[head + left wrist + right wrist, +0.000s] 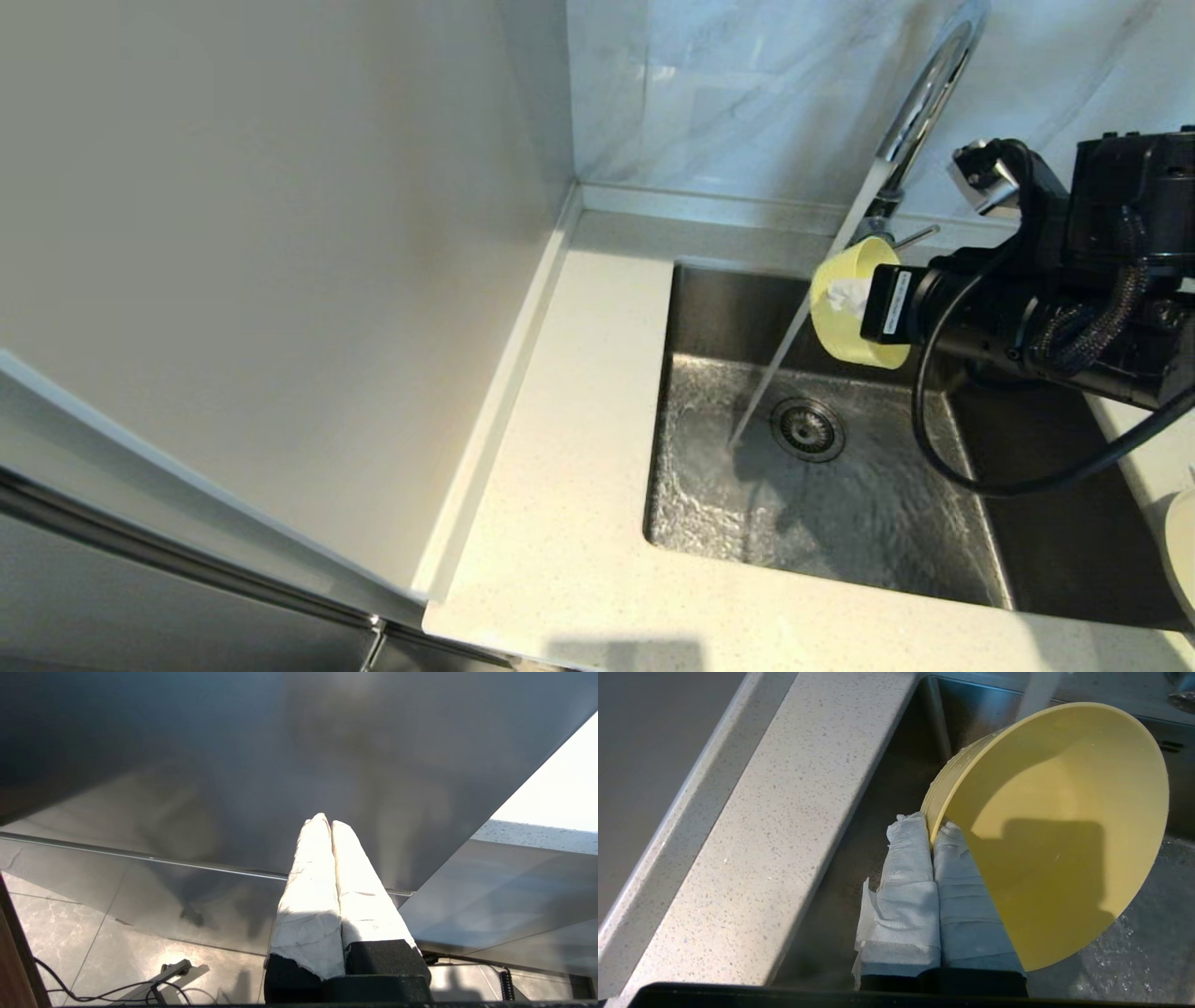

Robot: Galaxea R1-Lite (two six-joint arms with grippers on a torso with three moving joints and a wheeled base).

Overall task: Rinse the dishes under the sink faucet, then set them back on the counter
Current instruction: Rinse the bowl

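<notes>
Right hand (931, 833) pinches the bowl (1064, 830) rim, tipped sideways above the sink (840, 504), mouth seemingly toward the faucet (920, 103).

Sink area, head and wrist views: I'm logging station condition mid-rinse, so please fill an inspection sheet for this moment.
Surface: speckled counter, bare left of the sink.
Job's things: yellow bowl tipped on its side above the sink beside the stream; faucet running, water pooling around the drain; a pale round edge, perhaps the plate, at the right frame edge; chopsticks not seen.
Clutter: nothing seen.
Grippers: right gripper shut on the bowl's rim; left gripper shut, parked in front of the panel.
Cables: black cable loops over the basin.
Surroundings: marble backsplash, pale wall panel.
</notes>
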